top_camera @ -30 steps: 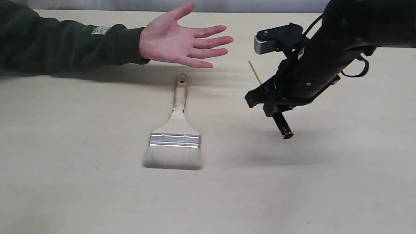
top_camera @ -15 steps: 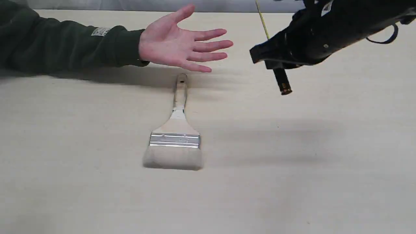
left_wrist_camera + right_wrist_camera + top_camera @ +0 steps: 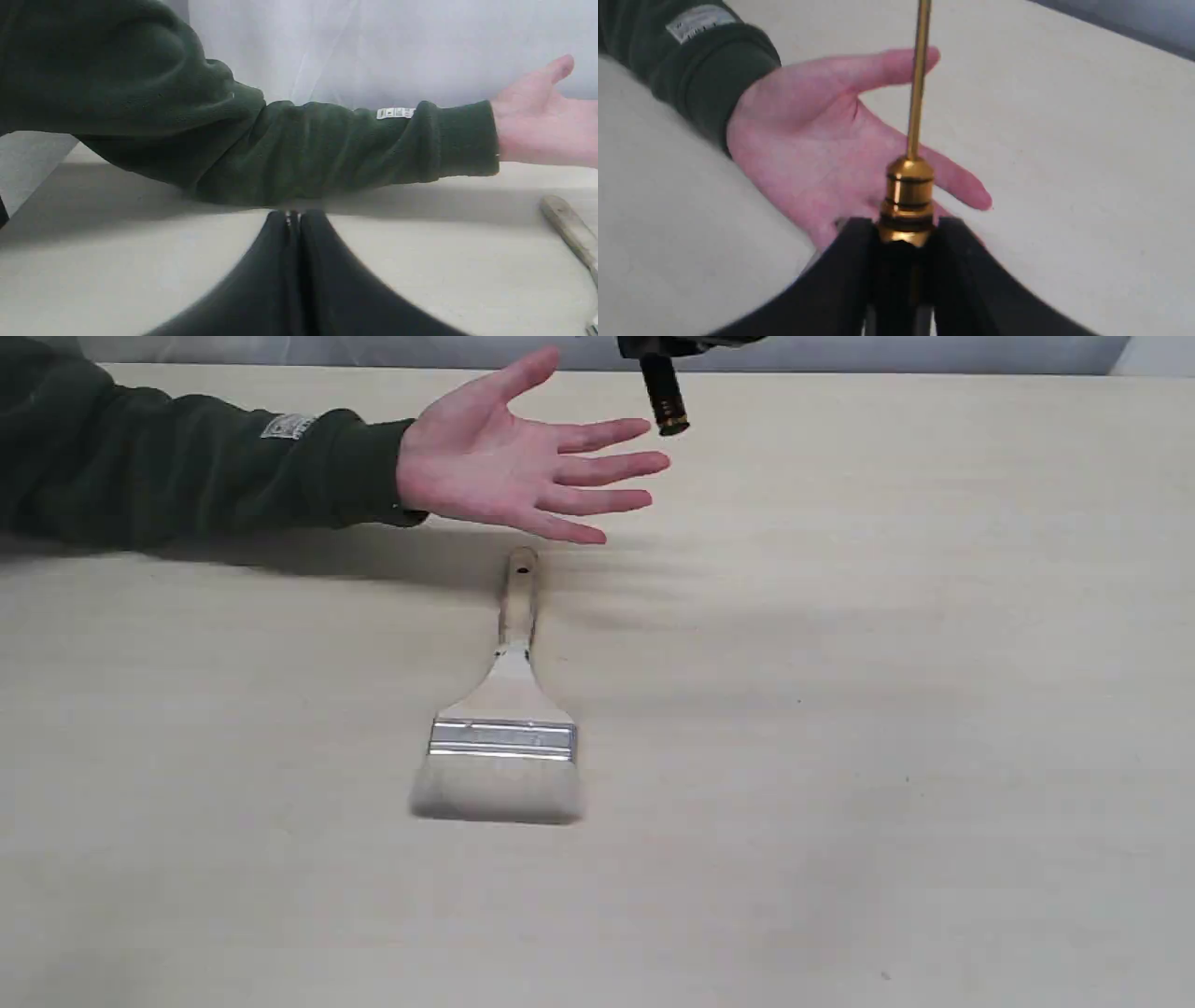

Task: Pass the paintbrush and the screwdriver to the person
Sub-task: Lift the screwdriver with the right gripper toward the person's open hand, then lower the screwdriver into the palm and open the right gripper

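Observation:
The paintbrush [image 3: 504, 709] lies flat on the table, handle pointing toward the person's open hand [image 3: 509, 467], which hovers palm-up just beyond it. The screwdriver [image 3: 664, 399] hangs above the fingertips, its black handle end with a gold band showing below the top edge of the exterior view. My right gripper [image 3: 906, 233] is shut on the screwdriver [image 3: 911, 186], whose gold shaft points out over the hand [image 3: 822, 154]. My left gripper [image 3: 293, 219] is shut and empty, held well above the table, out of the exterior view. The paintbrush handle [image 3: 567, 231] shows at the edge of the left wrist view.
The pale wooden table [image 3: 887, 756] stretches bare to the right and front. A white backdrop [image 3: 397, 42] stands behind the person's arm. The right arm itself is almost wholly out of the exterior view at the top.
My right gripper has carried the screwdriver up and to the left, from low over the table's right side to above the person's fingertips. The paintbrush and hand have stayed put.

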`<state>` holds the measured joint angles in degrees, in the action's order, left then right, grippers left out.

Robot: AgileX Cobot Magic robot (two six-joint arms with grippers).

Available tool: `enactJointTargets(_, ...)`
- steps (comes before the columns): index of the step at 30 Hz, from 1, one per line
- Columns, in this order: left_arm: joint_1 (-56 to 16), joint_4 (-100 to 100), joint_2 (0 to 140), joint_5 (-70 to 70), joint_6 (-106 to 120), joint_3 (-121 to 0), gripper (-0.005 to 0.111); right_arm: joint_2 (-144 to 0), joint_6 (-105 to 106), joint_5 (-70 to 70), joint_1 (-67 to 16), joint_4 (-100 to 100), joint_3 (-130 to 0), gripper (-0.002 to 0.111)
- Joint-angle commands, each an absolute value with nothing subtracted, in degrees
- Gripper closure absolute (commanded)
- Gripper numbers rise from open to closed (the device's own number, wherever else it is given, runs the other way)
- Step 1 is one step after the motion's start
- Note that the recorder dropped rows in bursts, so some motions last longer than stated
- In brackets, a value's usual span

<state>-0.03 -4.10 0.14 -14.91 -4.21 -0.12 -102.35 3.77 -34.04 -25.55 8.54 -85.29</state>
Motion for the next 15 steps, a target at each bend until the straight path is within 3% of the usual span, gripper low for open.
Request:
enactJointTargets(1, -0.4, -3.8, 0.0, -14.3, -4.3, 0.0, 0.107, -107.3, 3.6, -36.4, -25.7, 8.1, -91.3, 0.104)
enactJointTargets(15, -0.4, -3.8, 0.0, -14.3, -4.3, 0.0, 0.107, -125.3, 0.4, -41.7, -25.7, 8.1, -108.1, 0.104)
